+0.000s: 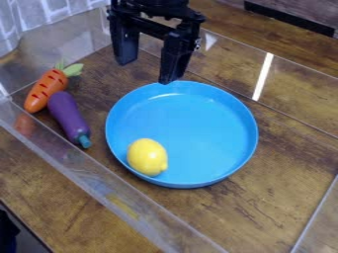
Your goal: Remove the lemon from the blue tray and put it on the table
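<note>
The black gripper [149, 54] hangs open above the far rim of the round blue plastic tray [211, 124]; the glossy yellow lemon [146, 156] lies well apart, by the tray's near rim.

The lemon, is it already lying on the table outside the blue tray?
No, the lemon lies inside the blue tray, near its front-left rim, and not on the table.

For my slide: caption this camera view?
Open hand above blue tray holding lemon; carrot and eggplant alongside.
</note>
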{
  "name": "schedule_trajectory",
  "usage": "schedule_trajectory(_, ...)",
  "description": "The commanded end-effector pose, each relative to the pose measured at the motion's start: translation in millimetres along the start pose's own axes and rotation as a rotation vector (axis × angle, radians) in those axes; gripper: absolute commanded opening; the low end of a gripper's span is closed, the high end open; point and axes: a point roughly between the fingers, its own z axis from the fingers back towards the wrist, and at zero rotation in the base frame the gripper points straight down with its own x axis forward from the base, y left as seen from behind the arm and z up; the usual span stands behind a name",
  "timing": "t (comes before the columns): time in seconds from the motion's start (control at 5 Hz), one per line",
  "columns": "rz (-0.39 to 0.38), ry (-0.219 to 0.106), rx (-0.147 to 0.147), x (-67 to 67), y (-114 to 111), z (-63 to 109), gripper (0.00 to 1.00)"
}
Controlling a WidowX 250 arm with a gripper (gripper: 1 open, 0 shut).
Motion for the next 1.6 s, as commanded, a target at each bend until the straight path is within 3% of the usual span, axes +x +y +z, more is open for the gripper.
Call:
schedule_trajectory(0.0,-0.015,0.013,-0.005,-1.1,-2.0,-7.4,1.0)
schedule_trajectory(0.4,-0.163,0.013,-0.028,-12.8,-14.1,-46.1,1.0)
schedule_trajectory(0.8,-0.268,-0.017,-0.027,-15.5,-22.3,-87.4,1.0)
schedule_trajectory(1.4,-0.292,-0.067,-0.016,-1.2,-3.8,-88.4,1.0)
